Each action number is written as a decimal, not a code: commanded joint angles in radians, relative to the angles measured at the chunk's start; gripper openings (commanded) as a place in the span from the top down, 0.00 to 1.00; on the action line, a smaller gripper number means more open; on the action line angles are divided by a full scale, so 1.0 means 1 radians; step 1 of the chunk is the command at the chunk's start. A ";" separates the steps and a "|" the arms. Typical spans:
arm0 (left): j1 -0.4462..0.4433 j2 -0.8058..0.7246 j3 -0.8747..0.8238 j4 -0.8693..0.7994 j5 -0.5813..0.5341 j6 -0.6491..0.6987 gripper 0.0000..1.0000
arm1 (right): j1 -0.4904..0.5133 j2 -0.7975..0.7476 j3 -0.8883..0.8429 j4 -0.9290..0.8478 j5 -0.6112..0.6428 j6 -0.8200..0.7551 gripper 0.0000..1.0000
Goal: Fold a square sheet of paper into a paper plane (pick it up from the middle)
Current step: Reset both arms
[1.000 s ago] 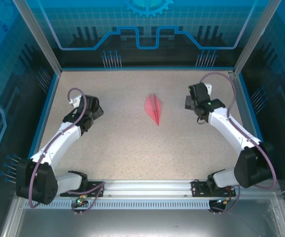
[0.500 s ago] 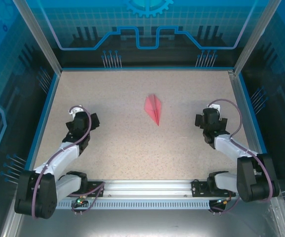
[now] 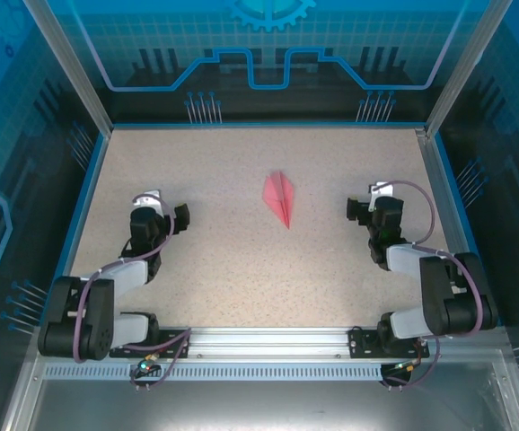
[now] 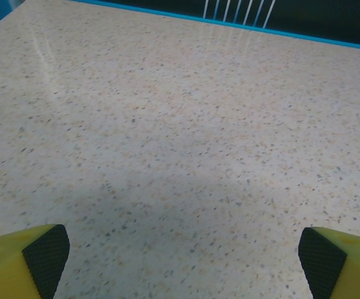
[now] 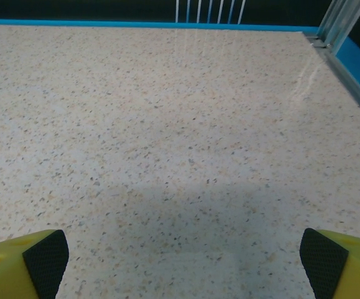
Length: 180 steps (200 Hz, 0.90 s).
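The pink-red sheet lies folded into a narrow paper plane flat on the speckled table, near the middle, with its tip pointing toward the near edge. My left gripper is on the left, well apart from the plane. Its jaws stand open over bare table, and the yellow fingers with black pads sit at the bottom corners of the left wrist view. My right gripper is folded back on the right, also apart from the plane. The right gripper is open with nothing between its fingers.
A blue rim borders the table at the back and sides, with an aluminium post at the far right corner. Transparent blue walls enclose the cell. A metal rail carrying both arm bases runs along the near edge.
Both arms have lowered their grippers toward the table and folded up. Both grippers stayed open. The paper plane has not moved.
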State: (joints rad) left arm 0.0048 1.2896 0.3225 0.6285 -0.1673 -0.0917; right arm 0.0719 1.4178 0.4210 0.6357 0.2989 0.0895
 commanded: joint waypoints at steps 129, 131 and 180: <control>0.004 0.214 0.115 0.113 0.123 0.079 0.02 | 0.006 0.081 -0.014 0.157 -0.089 -0.057 0.01; 0.003 0.214 0.116 0.112 0.122 0.079 0.02 | 0.005 0.081 -0.014 0.157 -0.091 -0.058 0.00; -0.005 0.218 0.122 0.103 0.113 0.088 0.02 | 0.006 0.081 -0.014 0.157 -0.090 -0.057 0.01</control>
State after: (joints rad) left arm 0.0078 1.4929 0.4152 0.7303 -0.0769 -0.0395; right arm 0.0723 1.4891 0.4091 0.7612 0.2226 0.0433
